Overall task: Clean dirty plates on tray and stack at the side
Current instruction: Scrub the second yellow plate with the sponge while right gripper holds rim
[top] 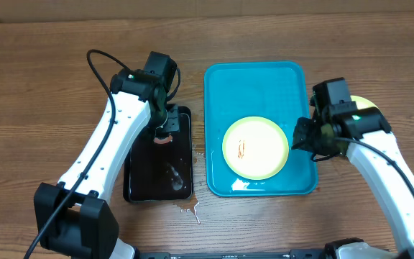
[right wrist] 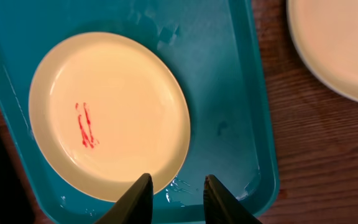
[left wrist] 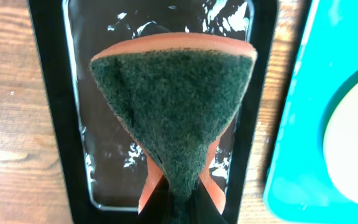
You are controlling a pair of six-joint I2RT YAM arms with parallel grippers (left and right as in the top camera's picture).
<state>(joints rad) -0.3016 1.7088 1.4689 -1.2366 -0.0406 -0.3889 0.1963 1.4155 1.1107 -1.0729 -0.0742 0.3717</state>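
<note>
clenching a sponge (left wrist: 176,112), left pincer (left wrist: 178,208) hovers over black tray (left wrist: 48,124); right pincer (right wrist: 178,196) released near smeared plate (right wrist: 110,115).

From my station, all I could see of the room was the table (top: 42,79). Its brown wood-grain top filled the overhead view from edge to edge, the grain running left to right in lighter and darker streaks. The light was even and fell from above, leaving only soft shadows on the wood. A small wet patch (top: 190,209) glistened near the front edge.
</note>
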